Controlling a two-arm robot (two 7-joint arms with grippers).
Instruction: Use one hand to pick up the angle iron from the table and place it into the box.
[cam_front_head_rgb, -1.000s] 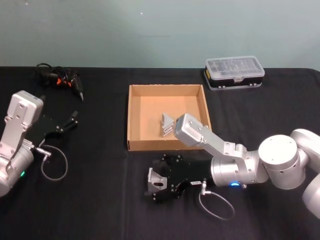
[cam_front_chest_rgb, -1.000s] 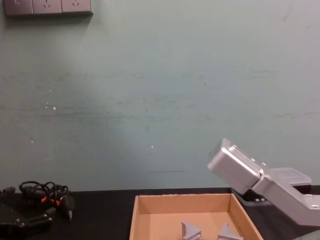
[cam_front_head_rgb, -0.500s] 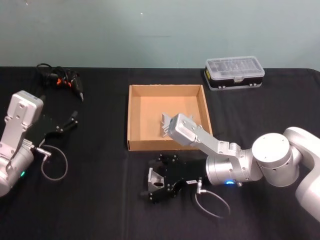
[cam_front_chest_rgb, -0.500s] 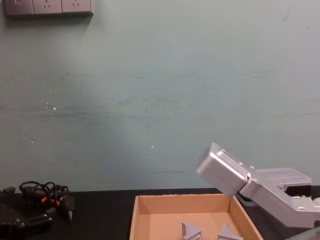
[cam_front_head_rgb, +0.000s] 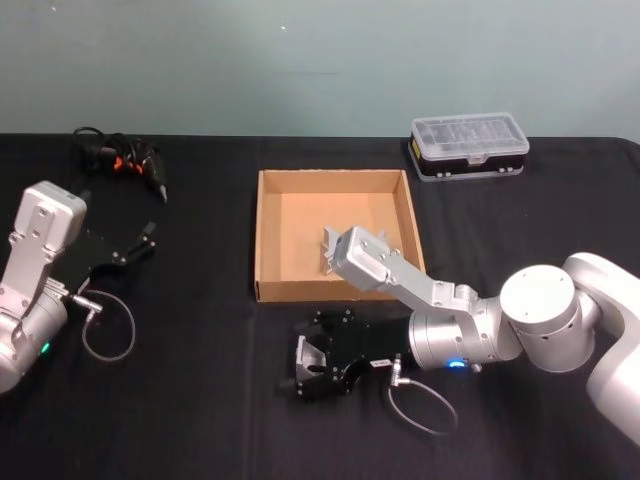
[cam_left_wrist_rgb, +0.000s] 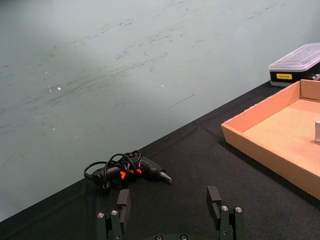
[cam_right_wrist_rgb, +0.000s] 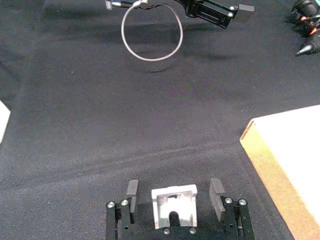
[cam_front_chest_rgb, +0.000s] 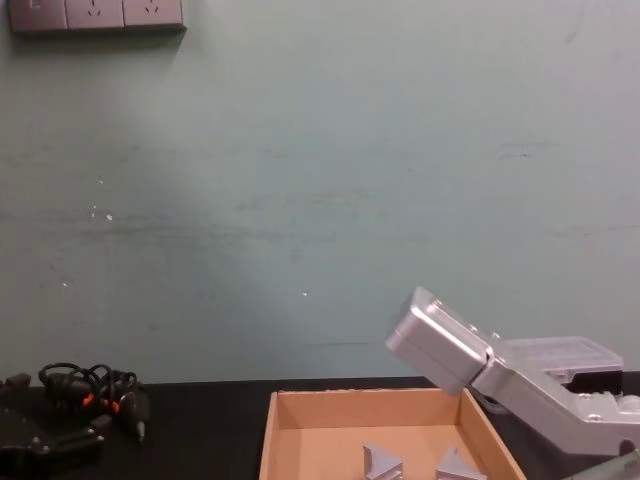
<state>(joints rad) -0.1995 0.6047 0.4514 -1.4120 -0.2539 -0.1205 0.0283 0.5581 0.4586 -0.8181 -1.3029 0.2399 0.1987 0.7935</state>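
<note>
Right gripper (cam_front_head_rgb: 313, 368) down at the table (cam_front_head_rgb: 200, 400), just in front of the box (cam_front_head_rgb: 262, 240) near wall, toward the robot's side. Jaws released, spread wide. Angle iron (cam_front_head_rgb: 312, 362) between the fingers, lying on the black tabletop, outside the box.

Right wrist view: angle iron (cam_right_wrist_rgb: 174, 205) centred in right gripper (cam_right_wrist_rgb: 174, 190), slotted face up. Fingers (cam_right_wrist_rgb: 132, 190) apart from it, with a strip of table visible on either side, so not clamped. Corner of box (cam_right_wrist_rgb: 270, 150) close by.

Box open-topped, tan cardboard, at mid table. Two more angle irons (cam_front_head_rgb: 331, 246) already inside, on the box floor, partly hidden behind the right arm's silver link. Same pair in chest view (cam_front_chest_rgb: 382, 462), side by side near the front of box (cam_front_chest_rgb: 370, 402), silver link above the box's right wall.

Left gripper (cam_front_head_rgb: 140, 243) parked well to the left, low over the table, far from the box. Left wrist view: left gripper (cam_left_wrist_rgb: 169, 200) released, nothing between the fingers.

Black case (cam_front_head_rgb: 469, 143) with clear lid at the far right, behind the box. Power tool (cam_front_head_rgb: 125, 160) with coiled cord at the far left of the table.
</note>
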